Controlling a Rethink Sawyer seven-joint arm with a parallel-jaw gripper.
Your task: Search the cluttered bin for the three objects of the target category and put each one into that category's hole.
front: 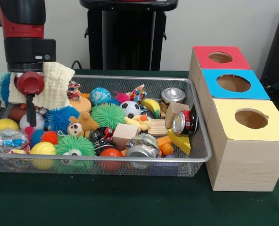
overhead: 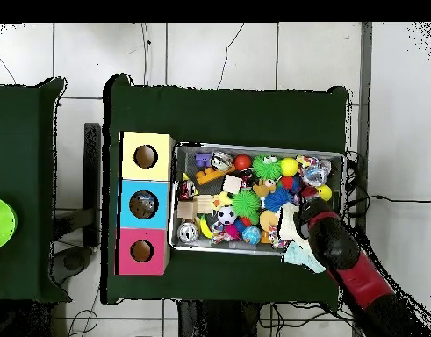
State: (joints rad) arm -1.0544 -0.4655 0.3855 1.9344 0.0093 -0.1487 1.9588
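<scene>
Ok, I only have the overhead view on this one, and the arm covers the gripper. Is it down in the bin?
Observer: Yes. In the front view the gripper hangs low inside the cluttered bin, among the balls at the end away from the boxes.
Operator: Any clear bottle near it?
Observer: One, the bottle with a blue label. It lies on its side by the bin's camera-side rim. The gripper is further back and not on it.

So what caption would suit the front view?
Red arm reaches into a toy-cluttered wire basket beside three colour-topped boxes.
</scene>
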